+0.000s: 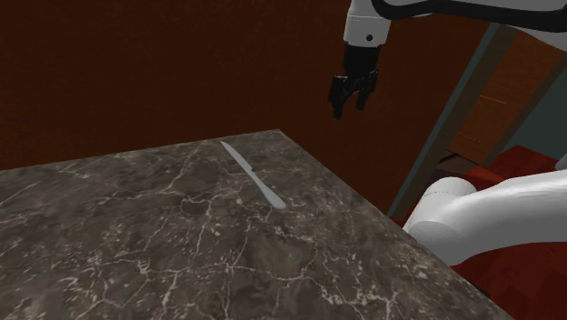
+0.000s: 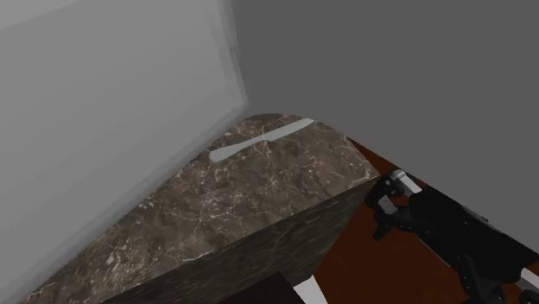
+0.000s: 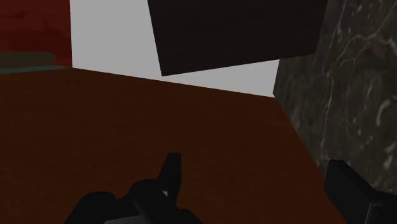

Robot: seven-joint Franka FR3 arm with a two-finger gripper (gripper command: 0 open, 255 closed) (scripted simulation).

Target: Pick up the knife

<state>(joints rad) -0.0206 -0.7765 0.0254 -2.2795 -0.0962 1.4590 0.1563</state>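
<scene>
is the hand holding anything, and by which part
Nothing is held: the hand hangs open in the air, and the knife lies flat on the marbled counter.

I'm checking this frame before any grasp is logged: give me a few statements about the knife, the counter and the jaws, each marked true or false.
1. The knife lies flat on the dark marbled counter. True.
2. The jaws are shut on the knife. False: they stand open and empty, well clear of the knife.
3. The jaws hang straight above the knife. False: they are out past the counter's edge, over the reddish-brown floor.
4. One end of the knife comes close to an edge of the counter. True.
</scene>
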